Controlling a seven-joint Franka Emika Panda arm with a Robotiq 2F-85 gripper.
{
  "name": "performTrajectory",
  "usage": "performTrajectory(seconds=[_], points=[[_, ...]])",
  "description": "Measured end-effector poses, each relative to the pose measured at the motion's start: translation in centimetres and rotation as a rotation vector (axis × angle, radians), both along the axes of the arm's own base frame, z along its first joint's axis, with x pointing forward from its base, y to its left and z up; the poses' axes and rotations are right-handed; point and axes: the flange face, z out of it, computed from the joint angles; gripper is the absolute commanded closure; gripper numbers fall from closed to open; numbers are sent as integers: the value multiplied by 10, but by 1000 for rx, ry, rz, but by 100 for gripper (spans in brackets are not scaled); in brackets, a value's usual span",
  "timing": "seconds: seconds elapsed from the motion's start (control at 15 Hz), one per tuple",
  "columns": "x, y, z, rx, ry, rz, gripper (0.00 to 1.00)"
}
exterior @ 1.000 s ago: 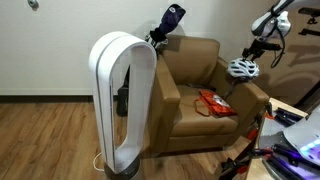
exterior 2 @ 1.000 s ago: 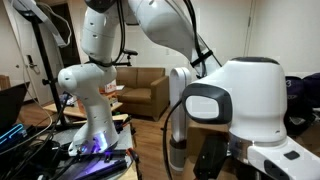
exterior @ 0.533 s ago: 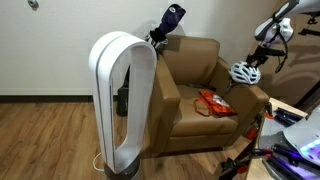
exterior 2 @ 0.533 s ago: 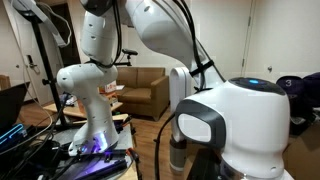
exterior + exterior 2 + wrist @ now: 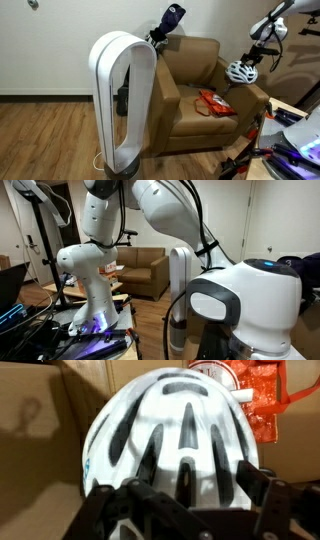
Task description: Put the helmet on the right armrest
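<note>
The white helmet with dark vents rests on top of the brown armchair's right armrest in an exterior view. My gripper hangs just above and behind it. In the wrist view the helmet fills most of the picture. The gripper stands open there, its dark fingers spread wide on either side of the shell's near edge. Nothing is clamped between them. In an exterior view only my white arm shows, and the helmet is hidden.
An orange-red object lies on the armchair's seat, also in the wrist view. A tall white loop-shaped fan stands in front of the chair. A dark blue item stands up from behind the chair's left side. Wooden floor lies at the left.
The helmet has settled a little lower onto the armrest and stays there. The arm above it has shifted only slightly.
</note>
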Motion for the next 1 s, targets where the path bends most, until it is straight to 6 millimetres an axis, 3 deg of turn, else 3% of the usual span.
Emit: performTrajectory(seconds=[0.4, 0.73, 1.0], points=[[-5, -9, -2, 14, 2, -22, 0], [-15, -25, 7, -3, -16, -55, 0], [-9, -25, 18, -22, -34, -48, 0]])
